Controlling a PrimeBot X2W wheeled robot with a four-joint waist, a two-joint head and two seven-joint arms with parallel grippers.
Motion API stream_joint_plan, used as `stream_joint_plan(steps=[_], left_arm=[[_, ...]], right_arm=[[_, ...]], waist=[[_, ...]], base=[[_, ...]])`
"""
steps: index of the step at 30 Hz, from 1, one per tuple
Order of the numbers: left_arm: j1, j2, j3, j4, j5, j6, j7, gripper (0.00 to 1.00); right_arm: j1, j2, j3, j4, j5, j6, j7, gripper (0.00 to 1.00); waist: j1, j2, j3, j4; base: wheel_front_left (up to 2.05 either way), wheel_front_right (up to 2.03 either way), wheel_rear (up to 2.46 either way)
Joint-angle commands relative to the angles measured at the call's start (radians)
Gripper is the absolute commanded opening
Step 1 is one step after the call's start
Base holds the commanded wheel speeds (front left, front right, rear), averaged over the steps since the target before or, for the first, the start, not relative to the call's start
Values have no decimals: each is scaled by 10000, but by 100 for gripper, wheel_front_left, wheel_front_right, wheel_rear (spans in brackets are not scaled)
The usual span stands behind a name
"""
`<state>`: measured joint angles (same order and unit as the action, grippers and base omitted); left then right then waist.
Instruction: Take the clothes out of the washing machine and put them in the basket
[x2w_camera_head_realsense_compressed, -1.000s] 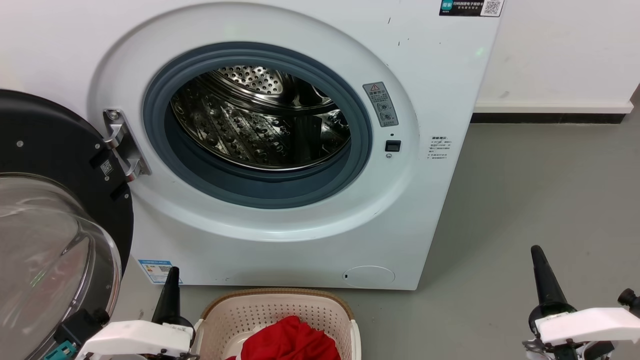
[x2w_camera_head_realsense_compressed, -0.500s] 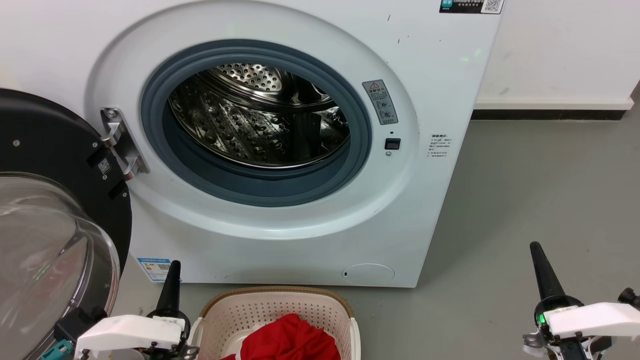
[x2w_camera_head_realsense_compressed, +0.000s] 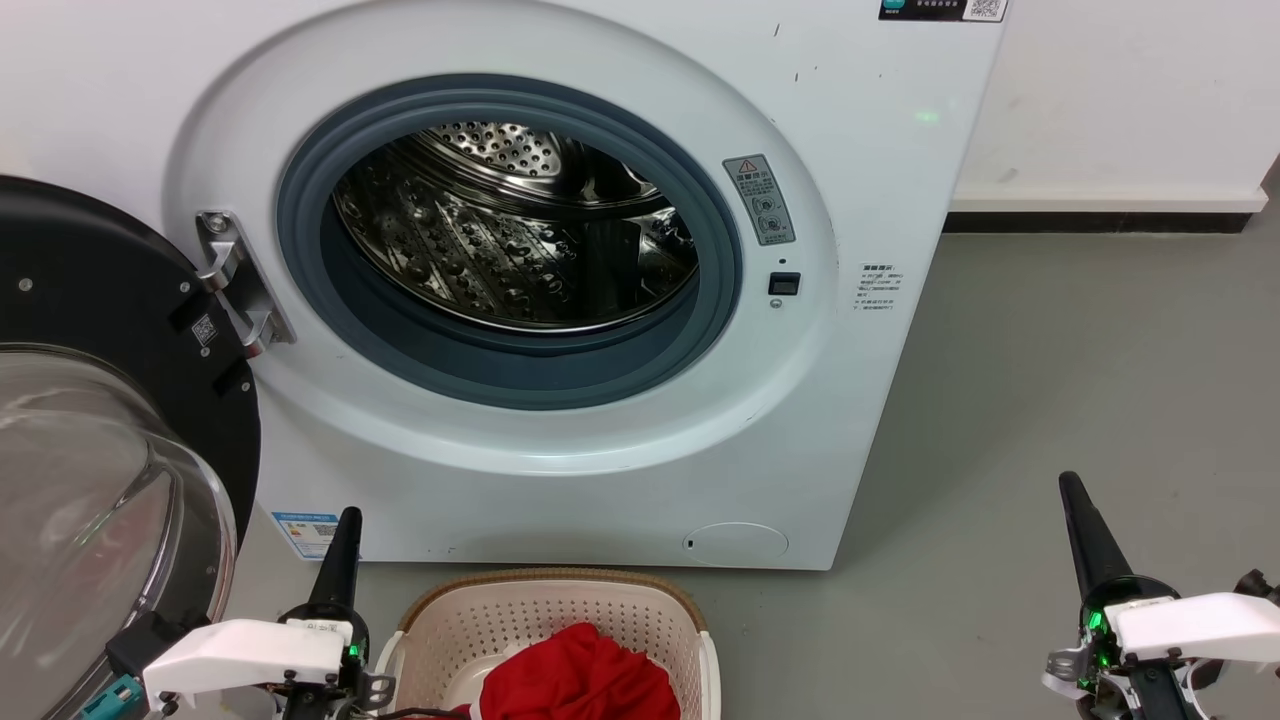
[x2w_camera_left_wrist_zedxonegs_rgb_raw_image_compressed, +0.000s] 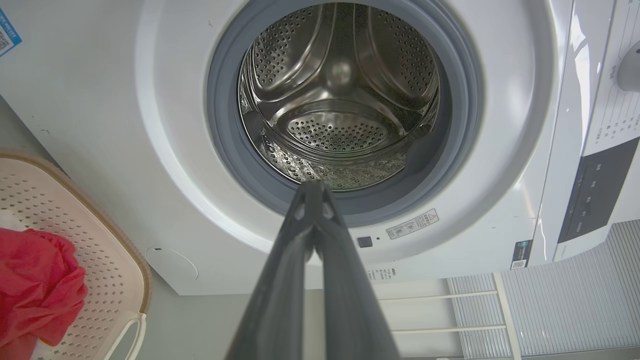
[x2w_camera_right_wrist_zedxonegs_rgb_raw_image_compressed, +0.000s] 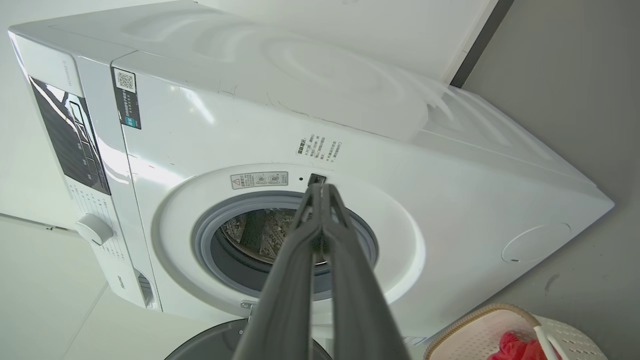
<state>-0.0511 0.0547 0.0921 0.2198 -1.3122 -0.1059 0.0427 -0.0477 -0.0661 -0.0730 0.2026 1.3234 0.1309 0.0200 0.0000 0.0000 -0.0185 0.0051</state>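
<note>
Left end effector (x2w_camera_head_realsense_compressed: 349, 517) and right end effector (x2w_camera_head_realsense_compressed: 1069, 483) stay closed, empty.

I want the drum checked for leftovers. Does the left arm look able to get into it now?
Probably yes: the door stands wide open, and the left gripper, fingers shut, points at the drum.
</note>
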Motion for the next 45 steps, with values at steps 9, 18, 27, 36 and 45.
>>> stream_joint_plan(steps=[9,18,27,36,45], left_arm=[[-348,-18,91,69,-1039,-122,273,0],[-449,-32,151,147,-1770,-179,437,0],[-550,-44,199,207,-2376,-232,599,0],[-624,-58,251,276,-3023,-270,751,0],[-623,-58,246,271,-3014,-274,749,0]], right_arm=[[-368,-46,-73,129,1073,-1,282,0],[-473,-32,-121,238,1818,-2,467,0],[-587,-17,-160,338,2439,-2,633,0],[-653,-3,-211,443,3094,-3,799,0],[-650,24,-237,434,3043,-3,826,0]], waist=[[0,0,62,-15],[0,0,114,-27],[0,0,160,-38],[0,0,213,-50],[0,0,216,-51]], base=[[0,0,0],[0,0,0],[0,0,0],[0,0,0],[0,0,0]])
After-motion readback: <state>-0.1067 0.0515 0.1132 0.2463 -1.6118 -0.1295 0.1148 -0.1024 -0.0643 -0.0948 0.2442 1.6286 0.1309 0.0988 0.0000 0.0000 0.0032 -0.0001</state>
